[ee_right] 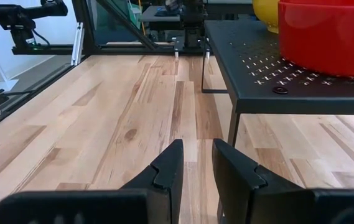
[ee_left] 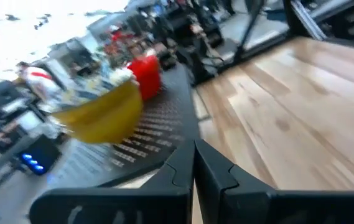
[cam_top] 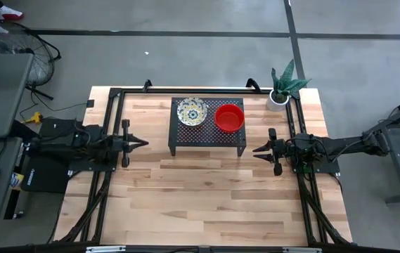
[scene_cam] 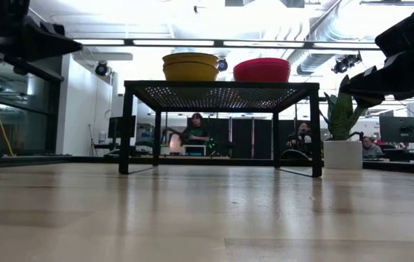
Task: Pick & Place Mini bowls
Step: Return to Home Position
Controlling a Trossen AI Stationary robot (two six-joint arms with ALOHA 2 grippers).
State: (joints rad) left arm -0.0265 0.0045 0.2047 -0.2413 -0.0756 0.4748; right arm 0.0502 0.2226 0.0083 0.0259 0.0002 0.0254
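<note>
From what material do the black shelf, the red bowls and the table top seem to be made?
The black shelf looks like matte painted metal: a thin top with rows of small holes. The red bowls are glossy, plastic or glazed ceramic; the sheen leaves it open. The table top looks like pale wood planks with visible grain.

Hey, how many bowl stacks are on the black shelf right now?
2: a yellow patterned stack on the left half of the shelf, a red stack on the right. Nested bowls may be hidden.
</note>
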